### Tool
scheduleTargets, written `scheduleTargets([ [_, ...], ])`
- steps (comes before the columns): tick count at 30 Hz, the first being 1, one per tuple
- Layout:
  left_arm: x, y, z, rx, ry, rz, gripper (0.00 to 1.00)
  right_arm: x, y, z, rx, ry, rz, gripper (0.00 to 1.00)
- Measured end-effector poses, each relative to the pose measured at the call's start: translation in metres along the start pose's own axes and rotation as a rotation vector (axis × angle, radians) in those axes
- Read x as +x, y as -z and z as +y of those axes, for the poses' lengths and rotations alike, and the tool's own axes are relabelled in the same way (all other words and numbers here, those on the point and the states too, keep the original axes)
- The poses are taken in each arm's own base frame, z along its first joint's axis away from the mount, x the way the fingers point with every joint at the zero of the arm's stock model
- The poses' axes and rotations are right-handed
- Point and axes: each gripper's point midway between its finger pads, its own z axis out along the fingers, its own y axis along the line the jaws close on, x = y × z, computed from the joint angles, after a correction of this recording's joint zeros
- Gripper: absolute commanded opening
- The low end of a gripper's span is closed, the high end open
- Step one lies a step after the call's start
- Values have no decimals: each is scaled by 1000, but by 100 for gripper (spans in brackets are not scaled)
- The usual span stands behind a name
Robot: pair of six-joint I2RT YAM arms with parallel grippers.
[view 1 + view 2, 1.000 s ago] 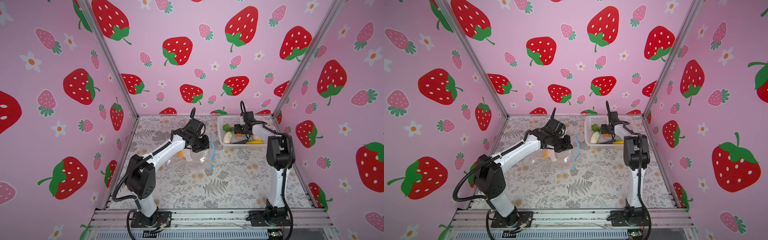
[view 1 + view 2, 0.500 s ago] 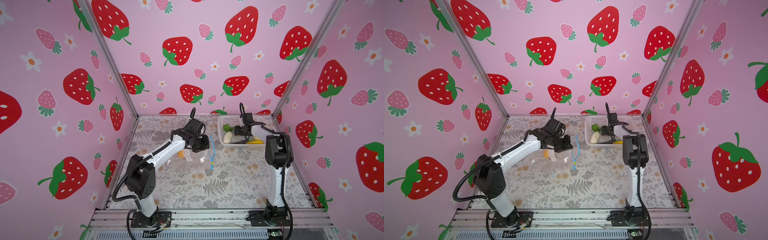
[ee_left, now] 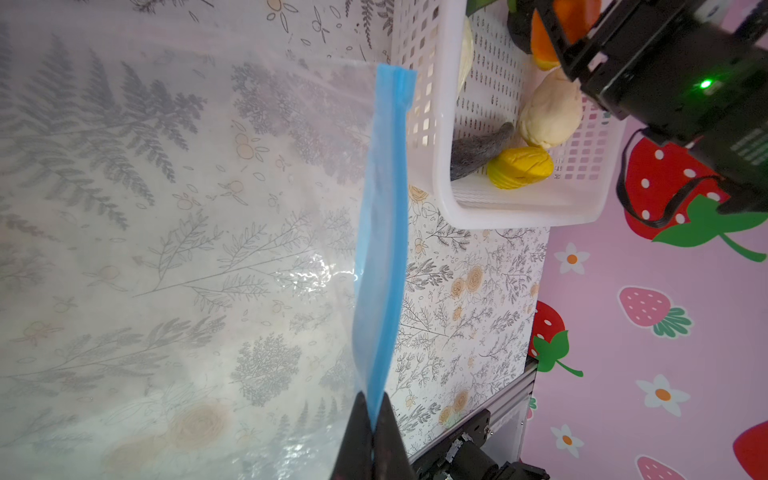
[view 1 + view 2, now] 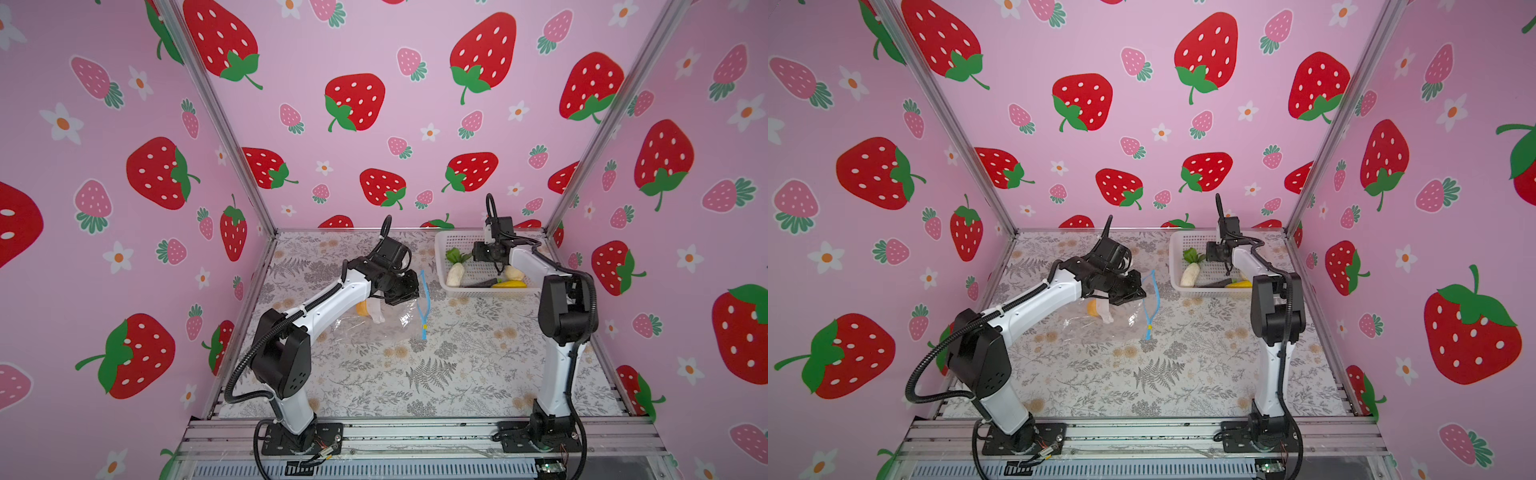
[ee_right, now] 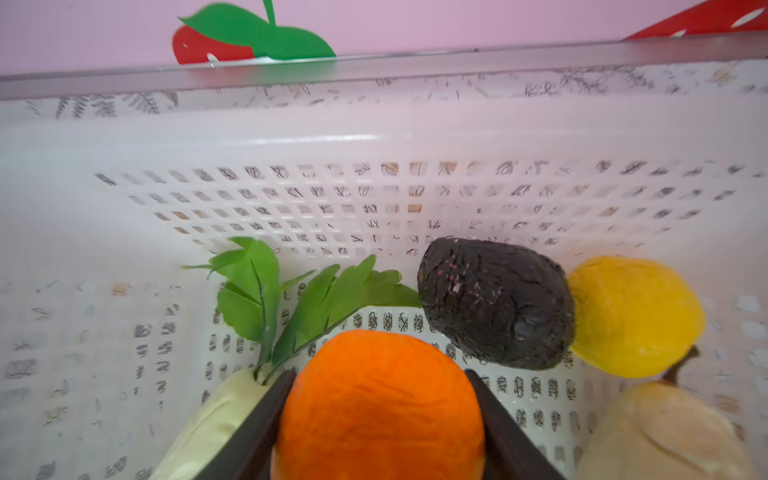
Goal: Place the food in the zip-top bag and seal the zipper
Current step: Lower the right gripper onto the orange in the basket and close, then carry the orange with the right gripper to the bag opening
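Note:
The clear zip-top bag lies on the floral mat left of centre. Its blue zipper stands raised along the mouth, with my left gripper shut on it. An orange-yellow piece and a white piece lie inside the bag. In the white basket, my right gripper is shut on the orange. Around the orange lie a radish, a dark avocado, a lemon and a pale fruit.
The basket stands at the back right, close to the rear and right walls. A yellow banana and a dark stalk lie along its front wall. Pink strawberry-printed walls enclose the mat on three sides.
My right gripper's jaws have narrowed onto the orange in the basket. The left arm and the bag have stayed where they were.

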Motion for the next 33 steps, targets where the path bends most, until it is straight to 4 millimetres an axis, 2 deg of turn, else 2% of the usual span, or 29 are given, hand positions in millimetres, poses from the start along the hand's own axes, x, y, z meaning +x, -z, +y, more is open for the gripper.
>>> scheduleTargets([
  [4, 0, 0, 0, 0, 0, 0, 0, -7, 15, 2, -12, -3, -27, 59],
  [10, 0, 0, 0, 1, 0, 0, 0, 5, 32, 7, -55, -13, -18, 58],
  [14, 1, 0, -1, 5, -1, 4, 0, 12, 51, 13, -96, -24, -29, 57],
  [22, 4, -1, -3, 11, -4, 13, 0, 10, 94, 25, -170, -40, -106, 57],
  [28, 4, -1, -3, 12, -4, 14, 0, 20, 112, 46, -227, -23, -117, 56],
  [33, 5, -1, -4, 12, -4, 15, 0, 40, 134, 77, -314, 9, -114, 56],
])
